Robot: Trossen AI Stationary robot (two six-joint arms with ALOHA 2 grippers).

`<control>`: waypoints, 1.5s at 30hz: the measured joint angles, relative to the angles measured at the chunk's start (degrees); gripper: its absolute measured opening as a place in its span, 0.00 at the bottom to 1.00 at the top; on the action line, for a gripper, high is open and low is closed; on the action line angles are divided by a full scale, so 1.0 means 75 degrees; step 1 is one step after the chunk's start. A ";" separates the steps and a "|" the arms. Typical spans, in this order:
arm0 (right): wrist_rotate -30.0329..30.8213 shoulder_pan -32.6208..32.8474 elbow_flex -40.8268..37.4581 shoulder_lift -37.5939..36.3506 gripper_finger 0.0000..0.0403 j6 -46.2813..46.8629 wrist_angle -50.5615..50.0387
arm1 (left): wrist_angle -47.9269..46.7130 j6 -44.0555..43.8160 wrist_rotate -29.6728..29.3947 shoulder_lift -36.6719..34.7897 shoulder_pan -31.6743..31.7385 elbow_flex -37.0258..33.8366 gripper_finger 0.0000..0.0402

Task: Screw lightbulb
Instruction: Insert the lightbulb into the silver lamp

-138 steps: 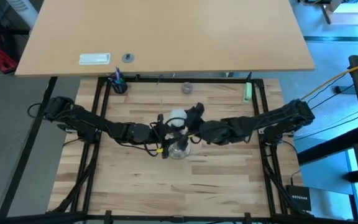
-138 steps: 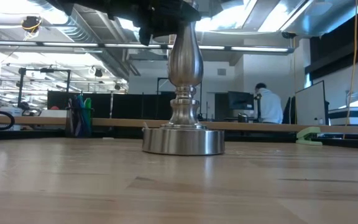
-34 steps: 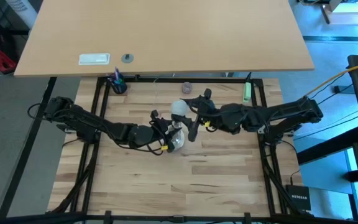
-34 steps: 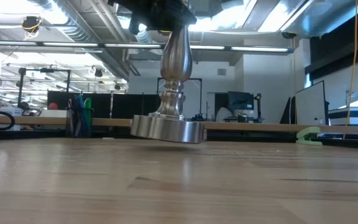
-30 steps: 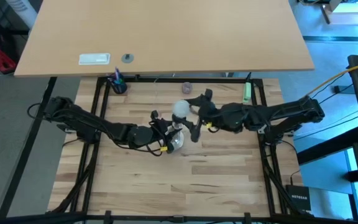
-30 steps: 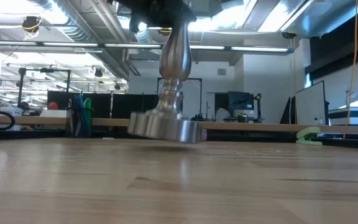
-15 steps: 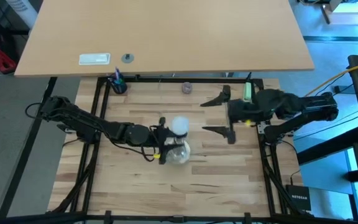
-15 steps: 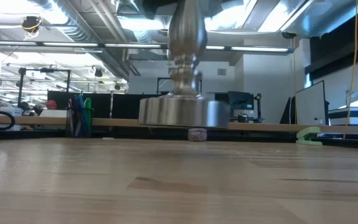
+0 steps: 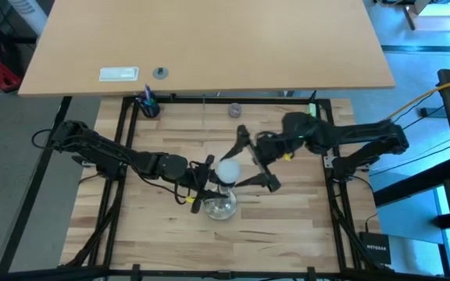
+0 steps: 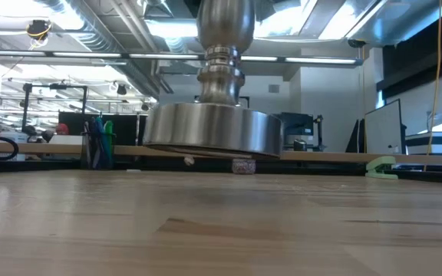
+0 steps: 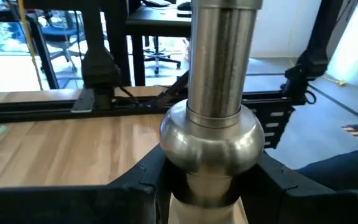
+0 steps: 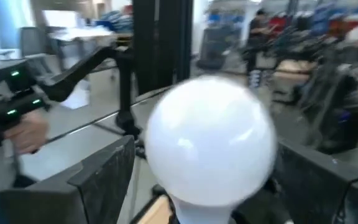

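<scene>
Closest to my low camera, the silvery round-based lamp stand (image 10: 209,130) hangs clear of the pale butcher-block wooden table (image 10: 221,230), its base slightly tilted with a gap beneath. My left gripper (image 11: 207,186) holds it, its dark fingers clamped around the polished metal stem under a bulbous collar.

From above, the small white frosted lightbulb (image 9: 228,169) sits on top of that stand at the middle of the table. My right gripper (image 9: 255,162) reaches in from the far right side with its fingers spread wide on either side of the globe, not touching it as far as I can judge. The right wrist camera shows the white globe (image 12: 211,144) filling the space between those fingers.

I judge this to be a regrip between turns. Next I would close the right fingers on the globe and twist it, keeping the stand steady.

Further back, a small greyish knob (image 9: 234,111) rests near the table's far edge. Beyond is an open workshop with desks and monitors.
</scene>
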 joint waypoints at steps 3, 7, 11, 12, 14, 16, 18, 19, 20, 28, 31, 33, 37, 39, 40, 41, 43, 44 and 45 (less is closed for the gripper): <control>-0.0325 0.0003 -0.0014 0.0171 0.86 0.0100 0.0310 | 0.0022 -0.0056 0.0049 0.0000 0.0029 0.0000 0.31; -0.0472 0.0008 0.0003 0.0213 0.85 0.0077 0.0293 | -0.0002 -0.0081 0.0041 0.0000 0.0038 0.0000 0.31; -0.0573 0.0006 0.0003 0.0166 0.78 0.0077 0.0287 | 0.0013 -0.0063 0.0041 0.0006 0.0035 0.0000 0.31; -0.0582 0.0006 0.0003 0.0144 0.75 0.0074 0.0309 | 0.0028 -0.0074 0.0041 0.0006 0.0035 0.0000 0.31; -0.0614 0.0009 0.0003 0.0133 0.69 0.0074 0.0301 | 0.0035 -0.0085 0.0044 0.0006 0.0035 0.0000 0.31; -0.0448 0.0011 0.0003 0.0139 0.64 0.0061 0.0269 | -0.0003 -0.0088 0.0036 0.0006 0.0035 0.0000 0.31; -0.0094 0.0017 0.0008 0.0139 0.64 0.0033 0.0152 | -0.0010 -0.0090 0.0011 0.0006 0.0041 -0.0009 0.31; 0.0144 0.0021 0.0012 0.0131 0.64 0.0030 0.0084 | -0.0017 -0.0088 -0.0020 0.0003 0.0041 -0.0015 0.31; 0.0434 0.0029 0.0016 0.0104 0.64 0.0041 -0.0009 | -0.0028 -0.0088 -0.0104 0.0003 0.0041 -0.0015 0.31; 0.3735 0.0302 0.0048 0.0099 0.64 0.0254 -0.0621 | -0.0149 -0.0060 -0.2336 0.0003 -0.0014 -0.0032 0.31; 0.5110 0.0458 0.0056 0.0139 0.64 0.0411 -0.0628 | -0.0166 -0.0028 -0.3394 0.0003 -0.0150 -0.0032 0.31; 0.5630 0.0456 0.0056 0.0194 0.64 0.0618 -0.0645 | -0.0204 -0.0022 -0.4006 0.0003 -0.0215 -0.0031 0.31; 0.6351 0.0443 0.0055 0.0310 0.64 0.1150 -0.0723 | -0.0209 -0.0035 -0.4793 0.0170 -0.0347 0.0183 0.31; 0.6592 0.0443 0.0059 0.0407 0.64 0.1289 -0.0666 | -0.0198 -0.0015 -0.5266 0.0330 -0.0432 0.0354 0.31; 0.6709 0.0446 0.0059 0.0426 0.64 0.1309 -0.0613 | -0.0171 -0.0046 -0.5502 0.0413 -0.0472 0.0402 0.31; 0.6794 0.0446 0.0050 0.0450 0.64 0.1310 -0.0586 | -0.0169 -0.0059 -0.5745 0.0494 -0.0510 0.0456 0.31; 0.6935 0.0446 0.0043 0.0528 0.64 0.1320 -0.0490 | -0.0171 -0.0039 -0.6236 0.0575 -0.0581 0.0475 0.31; 0.6972 0.0446 0.0038 0.0539 0.64 0.1313 -0.0442 | -0.0176 -0.0045 -0.6449 0.0594 -0.0604 0.0475 0.31; 0.6966 0.0443 0.0035 0.0541 0.64 0.1314 -0.0438 | -0.0175 -0.0046 -0.6599 0.0603 -0.0624 0.0475 0.31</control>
